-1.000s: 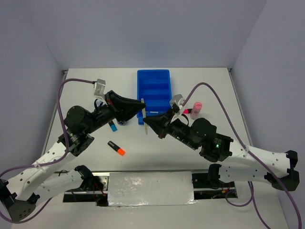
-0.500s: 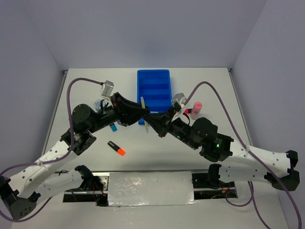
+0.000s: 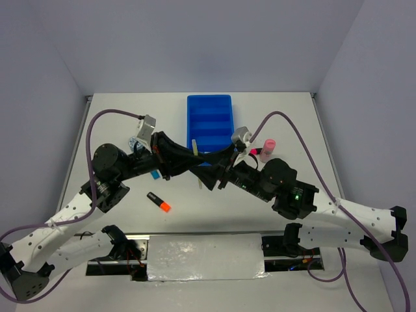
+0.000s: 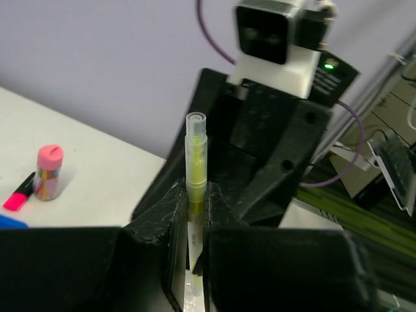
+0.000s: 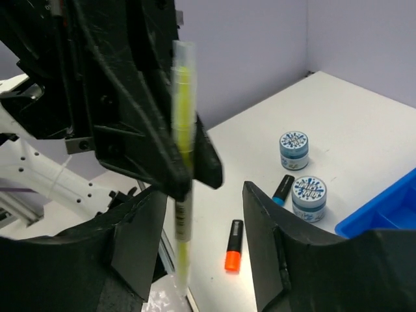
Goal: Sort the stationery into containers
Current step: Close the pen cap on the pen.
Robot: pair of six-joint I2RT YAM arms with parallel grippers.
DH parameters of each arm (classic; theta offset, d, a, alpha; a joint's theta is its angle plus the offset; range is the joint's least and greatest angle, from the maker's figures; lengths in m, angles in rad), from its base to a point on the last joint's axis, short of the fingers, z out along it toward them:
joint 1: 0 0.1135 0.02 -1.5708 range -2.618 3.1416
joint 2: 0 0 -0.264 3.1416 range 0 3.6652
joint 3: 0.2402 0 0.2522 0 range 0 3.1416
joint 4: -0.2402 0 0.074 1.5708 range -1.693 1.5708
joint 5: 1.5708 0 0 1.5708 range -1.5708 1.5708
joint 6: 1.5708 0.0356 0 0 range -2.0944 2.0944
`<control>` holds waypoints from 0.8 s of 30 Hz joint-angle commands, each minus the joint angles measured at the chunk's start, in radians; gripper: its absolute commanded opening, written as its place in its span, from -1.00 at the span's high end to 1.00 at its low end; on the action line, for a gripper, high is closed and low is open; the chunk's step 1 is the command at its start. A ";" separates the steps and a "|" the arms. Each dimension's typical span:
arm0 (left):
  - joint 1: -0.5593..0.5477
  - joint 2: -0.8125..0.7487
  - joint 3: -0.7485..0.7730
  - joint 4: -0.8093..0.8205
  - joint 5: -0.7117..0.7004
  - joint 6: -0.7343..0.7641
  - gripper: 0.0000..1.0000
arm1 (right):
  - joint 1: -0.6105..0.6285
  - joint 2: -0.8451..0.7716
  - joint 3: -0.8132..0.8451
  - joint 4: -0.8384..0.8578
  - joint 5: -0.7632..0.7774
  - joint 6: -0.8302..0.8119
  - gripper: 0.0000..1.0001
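A thin pale-yellow stick (image 4: 196,166) stands upright between the fingers of my left gripper (image 4: 195,198), which is shut on its middle. In the top view the two grippers meet just in front of the blue tray (image 3: 190,123), the left gripper (image 3: 188,161) against the right gripper (image 3: 207,174). The right gripper (image 5: 205,195) is open, and its fingers stand well apart on either side of the stick's (image 5: 182,130) lower end without touching it. The tray's four compartments look empty but for a thin pale thing in the front one.
On the table to the left lie two round patterned tubs (image 5: 294,149) (image 5: 309,197), a blue-ended marker (image 5: 282,189) and an orange-ended marker (image 3: 159,202). To the right of the tray stand a pink cylinder (image 3: 268,149) and a pink-ended marker (image 3: 253,151).
The right gripper, shut on the stick before, has opened and let go. The left gripper has moved right to it and now holds the stick.
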 commanded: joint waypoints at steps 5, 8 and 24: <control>0.000 -0.025 0.047 0.106 0.131 0.033 1.00 | -0.021 0.011 -0.007 0.071 -0.115 0.026 0.46; 0.000 -0.017 0.049 0.106 0.125 0.023 0.96 | -0.022 0.018 -0.004 0.093 -0.136 0.024 0.87; -0.002 -0.023 0.181 -0.187 -0.301 0.091 -0.44 | -0.022 -0.033 -0.096 0.109 -0.078 0.061 1.00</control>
